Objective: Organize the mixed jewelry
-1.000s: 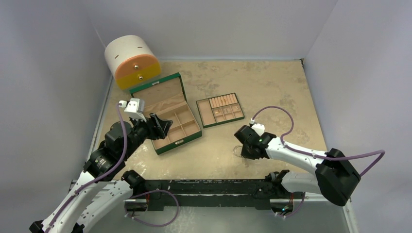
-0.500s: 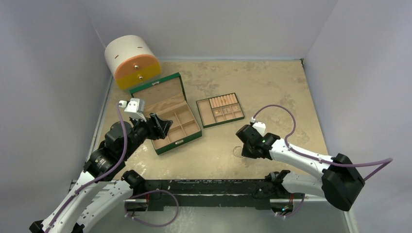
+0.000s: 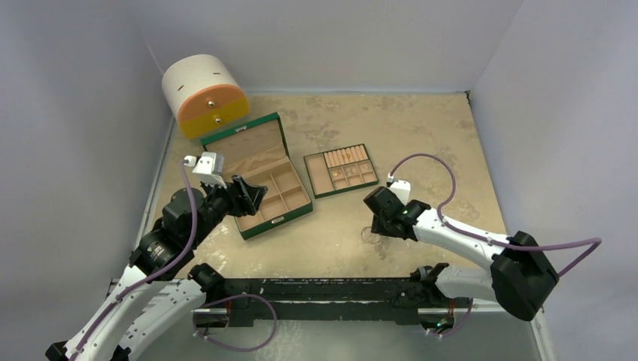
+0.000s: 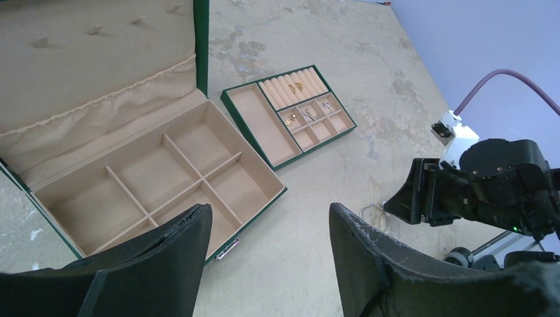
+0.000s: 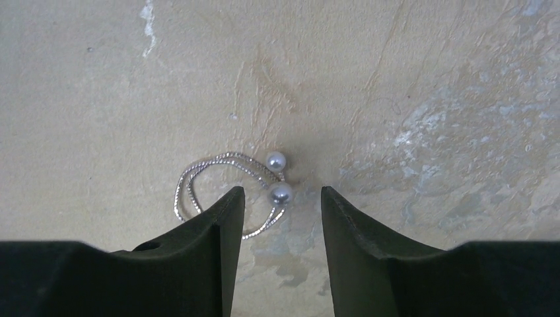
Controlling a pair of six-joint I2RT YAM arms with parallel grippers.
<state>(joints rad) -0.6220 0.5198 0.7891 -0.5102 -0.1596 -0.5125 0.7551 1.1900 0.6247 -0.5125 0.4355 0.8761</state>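
Far left, back corner of the desk (image 3: 421,135): the round white-and-orange drawer case (image 3: 205,98) sat against the wall.

My left arm (image 3: 162,233) rose from its base at the near edge. The elbow was bent and the forearm angled forward and to the right. The wrist was held above the near-left corner of the green box (image 3: 259,177). The left jaws were open: the fingers (image 4: 165,264) stood well apart with nothing between them. They hung over the box's front edge without touching it.

The green box had its lid up, with tan lining and divided compartments inside.

Just right of the box, and apart from it, lay the small green tray (image 3: 340,170). Gold pieces (image 4: 297,86) sat on its ring rolls. Small earrings (image 4: 308,115) sat in the little square cells beside them.

The wire hoop (image 5: 218,181) lay flat on the bare desk, nearer to my bases than the tray and well apart from it. It carried two pearl-like beads (image 5: 276,160) at its ends.

My right arm (image 3: 451,237) had its elbow out at the near right. The forearm ran left and slightly forward, and the wrist was tipped down over the hoop. The right jaws were open, fingers (image 5: 356,257) parted and gripping nothing. The nearer bead lay in the gap between the tips. In the wrist view the left finger covered part of the wire loop. I could not tell whether it touched the wire.
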